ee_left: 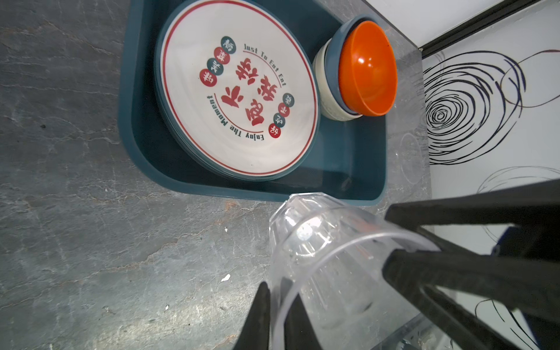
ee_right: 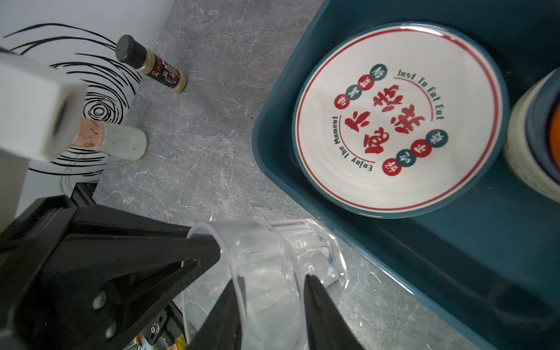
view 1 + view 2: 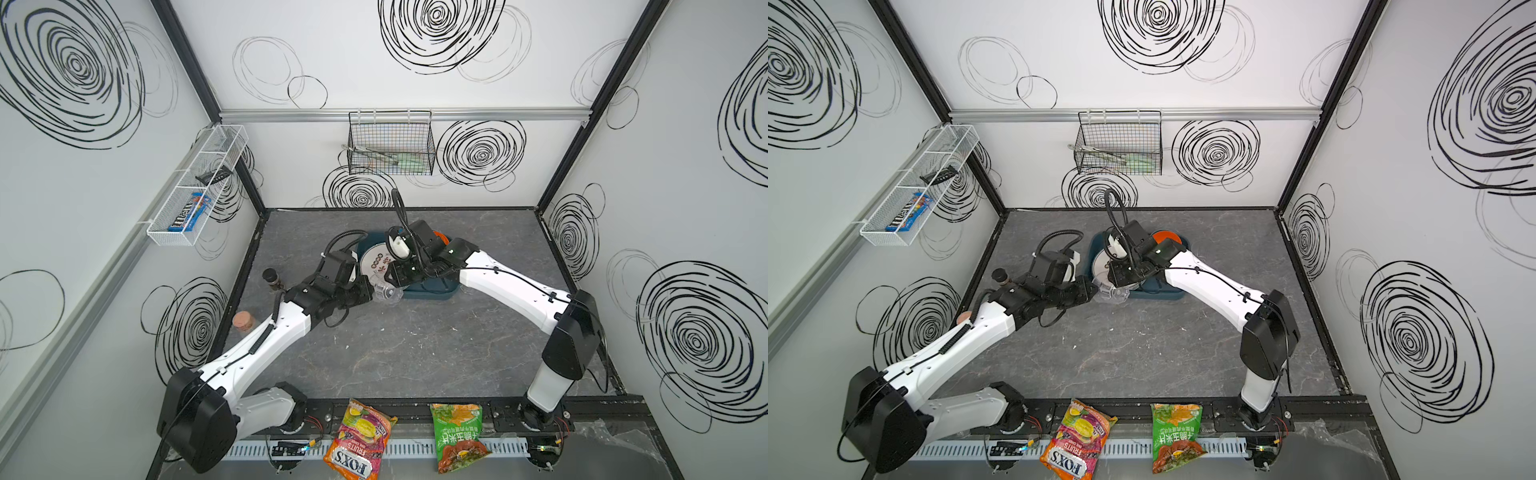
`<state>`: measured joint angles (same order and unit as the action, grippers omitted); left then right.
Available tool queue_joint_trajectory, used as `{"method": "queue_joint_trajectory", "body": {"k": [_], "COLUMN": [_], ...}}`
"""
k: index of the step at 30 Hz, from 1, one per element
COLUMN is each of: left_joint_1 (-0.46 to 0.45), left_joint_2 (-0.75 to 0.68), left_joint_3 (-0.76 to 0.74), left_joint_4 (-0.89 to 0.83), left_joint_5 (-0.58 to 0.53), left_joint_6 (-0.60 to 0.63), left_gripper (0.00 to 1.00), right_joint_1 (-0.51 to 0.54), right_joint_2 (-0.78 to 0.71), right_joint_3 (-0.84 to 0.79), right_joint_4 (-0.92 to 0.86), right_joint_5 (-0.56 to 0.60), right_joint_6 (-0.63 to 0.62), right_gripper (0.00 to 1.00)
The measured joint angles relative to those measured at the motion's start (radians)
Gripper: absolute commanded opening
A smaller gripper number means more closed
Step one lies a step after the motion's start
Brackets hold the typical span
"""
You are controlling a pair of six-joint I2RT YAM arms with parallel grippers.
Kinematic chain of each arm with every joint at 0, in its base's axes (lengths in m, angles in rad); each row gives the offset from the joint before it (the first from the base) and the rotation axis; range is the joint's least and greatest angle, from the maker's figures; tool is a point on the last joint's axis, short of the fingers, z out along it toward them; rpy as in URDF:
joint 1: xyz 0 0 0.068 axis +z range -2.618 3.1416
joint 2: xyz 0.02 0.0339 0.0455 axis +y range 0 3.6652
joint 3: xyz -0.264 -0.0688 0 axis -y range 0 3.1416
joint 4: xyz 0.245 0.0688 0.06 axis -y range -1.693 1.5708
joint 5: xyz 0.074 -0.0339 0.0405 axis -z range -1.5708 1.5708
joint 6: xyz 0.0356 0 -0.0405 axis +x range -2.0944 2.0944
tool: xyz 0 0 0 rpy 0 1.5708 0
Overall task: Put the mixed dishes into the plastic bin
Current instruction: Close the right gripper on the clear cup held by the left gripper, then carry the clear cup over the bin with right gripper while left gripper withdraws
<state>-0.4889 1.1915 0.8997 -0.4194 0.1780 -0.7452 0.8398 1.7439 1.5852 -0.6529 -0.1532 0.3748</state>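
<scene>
Over by the left wall stand a clear cork-topped jar point(image 3: 243, 321) and a small dark-capped spice jar point(image 3: 272, 278), well apart from the dishes. Next comes the left hand point(image 3: 370, 292), reaching over the grey marbled counter point(image 3: 415, 353). Its fingers are pressed together on the rim of a clear faceted plastic cup point(image 3: 387, 293), one finger inside the wall and one outside. The cup hangs tilted from that hand's tip, at the near left corner of the dark teal rectangular plastic bin point(image 1: 133, 106), over the counter just outside its rim. The right hand point(image 2: 270, 280) meets the cup from the other side. Its fingers are parted and straddle the opposite rim, with a gap showing between them. Inside the bin lies a stack of round white plates with red and green Chinese characters point(image 1: 194, 121). Toward the bin's far right corner sit a cream bowl point(image 1: 324, 100), a blue bowl point(image 1: 333, 51) and an orange bowl point(image 1: 368, 69), nested together.
</scene>
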Motion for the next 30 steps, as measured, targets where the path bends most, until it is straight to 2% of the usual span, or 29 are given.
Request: {"method": "queue_joint_trajectory", "body": {"k": [7, 10, 24, 30], "left_joint_1": [-0.001, -0.001, 0.001, 0.021], "left_joint_2": [0.002, 0.001, -0.040, -0.102], "left_joint_3": [0.031, 0.046, 0.058, 0.045], "left_joint_4": [-0.010, -0.007, 0.009, 0.019], "left_joint_5": [-0.004, -0.004, 0.002, 0.005], "left_joint_6": [-0.004, -0.007, -0.030, -0.037], "left_gripper": [0.17, 0.20, 0.61, 0.67], "right_joint_1": [0.004, 0.003, -0.037, -0.086], "right_joint_2": [0.002, 0.006, 0.003, -0.031], "right_joint_3": [0.005, 0.005, 0.004, -0.018], "right_joint_4": [-0.026, -0.039, -0.074, -0.075], "right_joint_5": [0.043, 0.066, 0.141, 0.159], "right_joint_6": [-0.010, -0.012, -0.012, -0.010], "right_gripper": [0.15, 0.11, 0.03, 0.03]}}
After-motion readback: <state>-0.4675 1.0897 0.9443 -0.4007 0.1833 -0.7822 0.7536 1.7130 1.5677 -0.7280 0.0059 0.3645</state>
